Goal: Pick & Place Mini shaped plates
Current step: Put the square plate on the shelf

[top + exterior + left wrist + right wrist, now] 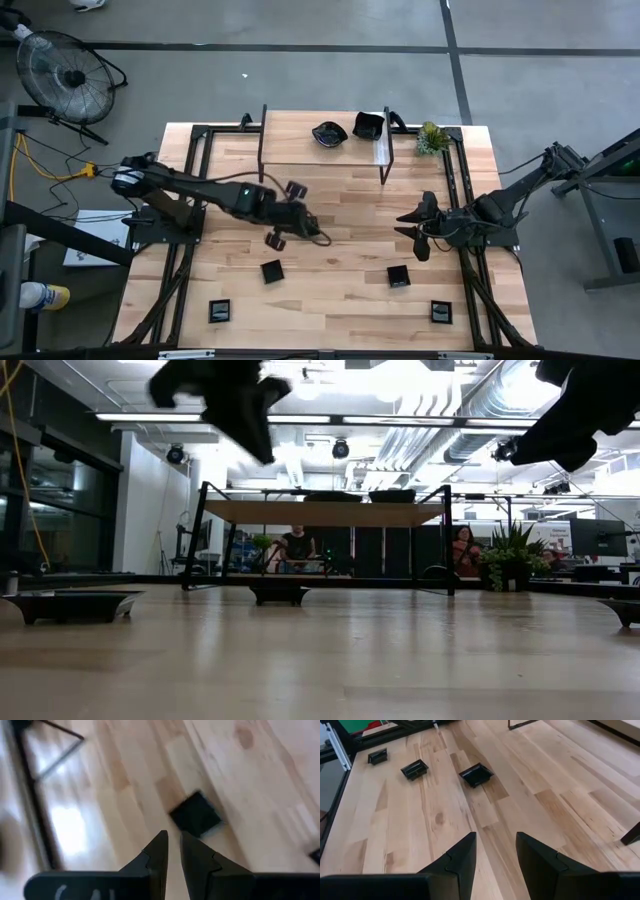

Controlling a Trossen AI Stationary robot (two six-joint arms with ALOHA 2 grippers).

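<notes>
Black square plate (272, 271) near, below empty left pincer (284, 214).

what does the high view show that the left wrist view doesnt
Only the high view: the raised shelf carrying two black dishes, the green plant, the right claw, and square plates along the near edge. Only the left wrist view: the left claw's fingers nearly together, holding nothing. Both: the square plate below that claw, and the table.

Wooden table (340, 190) bearing five square black plates (272, 271), a raised shelf (300, 135)
</notes>
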